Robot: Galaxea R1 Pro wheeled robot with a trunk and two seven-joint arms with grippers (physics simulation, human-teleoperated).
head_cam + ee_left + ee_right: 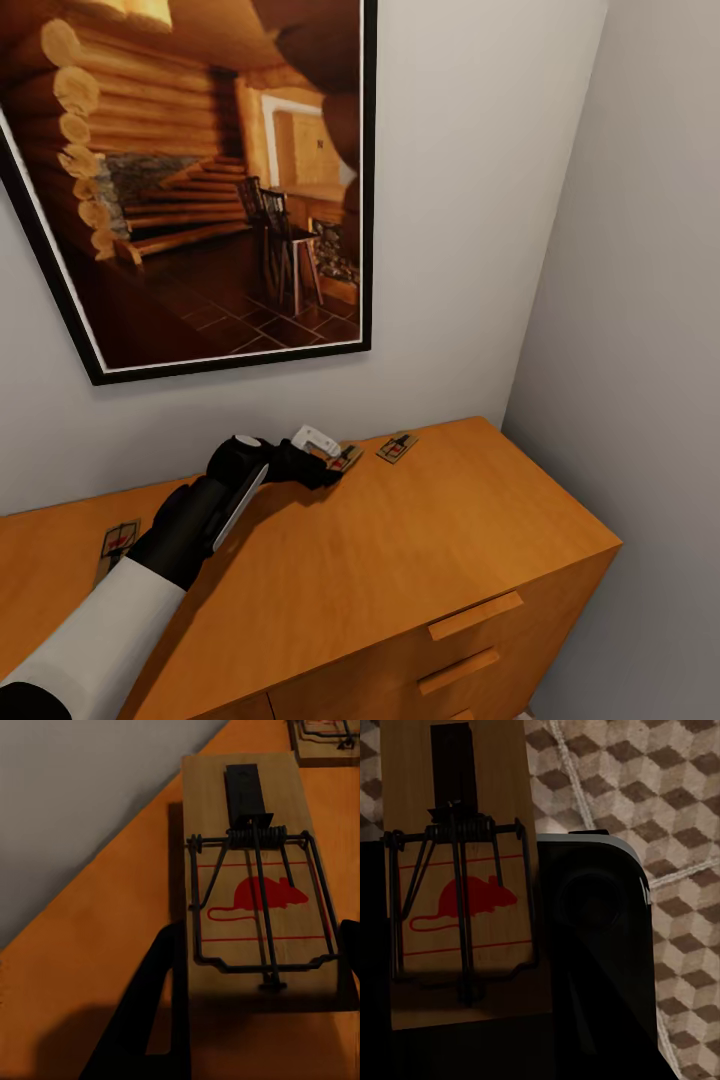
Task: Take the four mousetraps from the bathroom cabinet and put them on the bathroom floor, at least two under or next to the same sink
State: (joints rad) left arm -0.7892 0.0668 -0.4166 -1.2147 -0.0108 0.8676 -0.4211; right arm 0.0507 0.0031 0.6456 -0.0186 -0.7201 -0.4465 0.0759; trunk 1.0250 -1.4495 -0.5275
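Observation:
Three mousetraps are on or just above the orange-brown cabinet (420, 550): one at the far left (118, 540), one near the back wall (397, 446), and one (346, 458) at my left gripper (335, 466). In the left wrist view this trap (255, 885) is held just above the cabinet top, and my left gripper (259, 937) has its dark fingers (165, 1012) pressed against both long edges. Another trap (322, 739) lies just beyond it. My right gripper (465, 870) is shut on a fourth mousetrap (457, 832), held above the cube-patterned bathroom floor (660, 795). The sink is out of view.
A large framed picture (200, 180) hangs on the wall behind the cabinet. A grey side wall (650, 300) closes the corner at the right. Slim drawer handles (475, 615) run down the cabinet front.

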